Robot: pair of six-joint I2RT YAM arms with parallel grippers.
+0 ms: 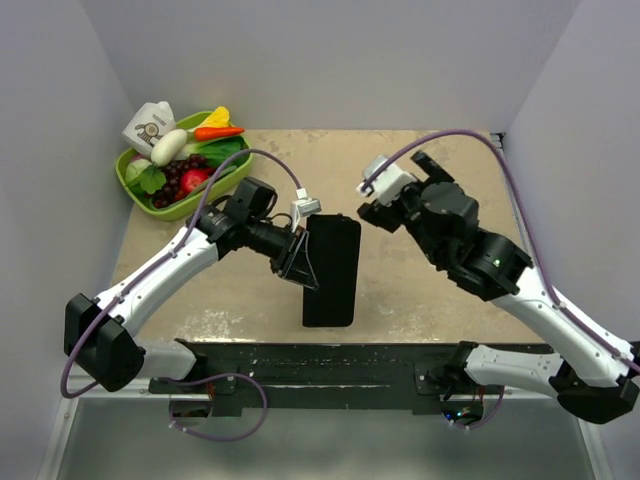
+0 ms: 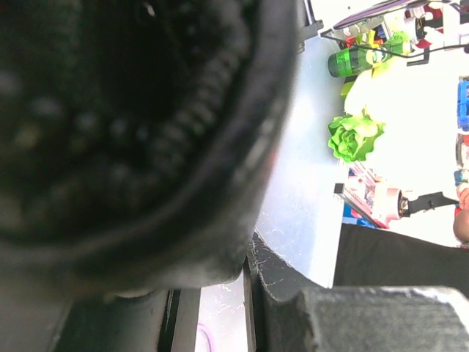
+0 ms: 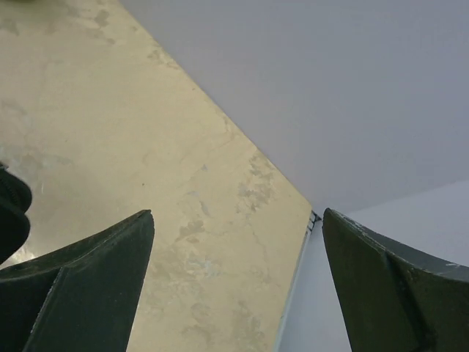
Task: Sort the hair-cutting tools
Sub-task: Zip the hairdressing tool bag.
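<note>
Top external shows the left tool [image 1: 298,255] clamped on the case [image 1: 335,270] edge, the right tool [image 1: 370,210] spread wide and bare just off its far corner, with no scissors or comb in sight, so sorting progress cannot be judged.

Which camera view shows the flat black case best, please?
The top external view: the whole black case is in frame held above the table by the left gripper. The left wrist view shows only a blurred close-up of its zippered edge; the right wrist view shows nothing clearly of it.
</note>
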